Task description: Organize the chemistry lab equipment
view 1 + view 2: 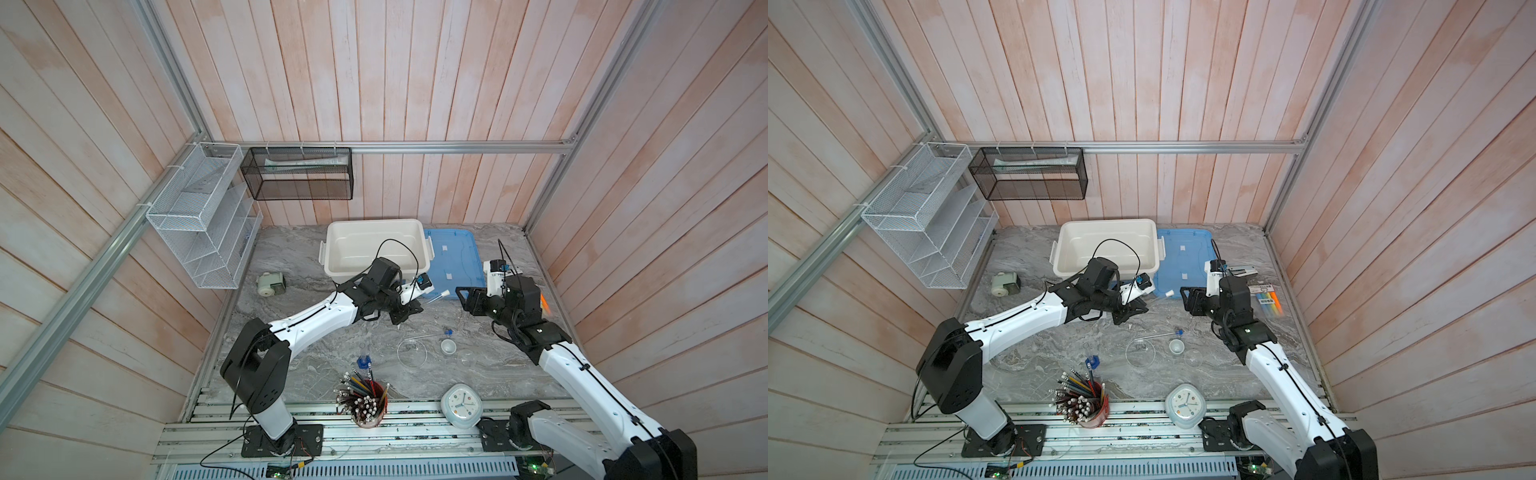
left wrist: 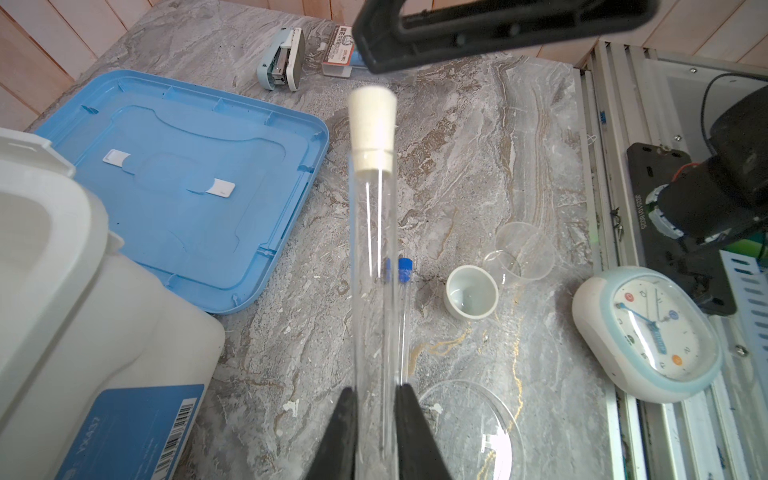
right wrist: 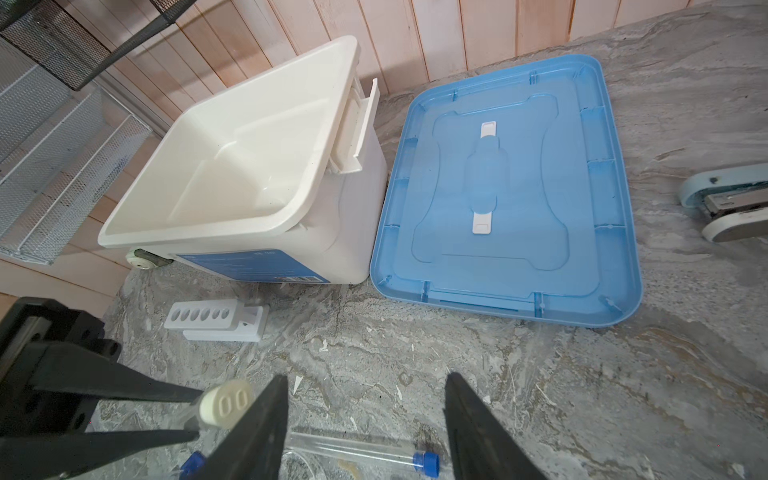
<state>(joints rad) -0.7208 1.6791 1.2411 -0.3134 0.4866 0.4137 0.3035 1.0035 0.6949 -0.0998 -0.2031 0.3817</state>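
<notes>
Left wrist, left tool (image 2: 376, 392) gripping white-capped tube (image 2: 372, 249)

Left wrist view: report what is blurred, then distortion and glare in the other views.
Left wrist view: the white stopper of the tube in the left gripper is soft, the clock sharp. Right wrist view: the blue lid is crisp, evenly lit. In both top views the wall planks splay outward, and the clear round dish nearly vanishes into the table.

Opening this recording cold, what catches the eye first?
The left gripper has its jaws shut on a white-stoppered tube, held over mid-table. The right gripper faces it, jaws open. Behind them sit an open white bin and a blue lid, side by side.
</notes>
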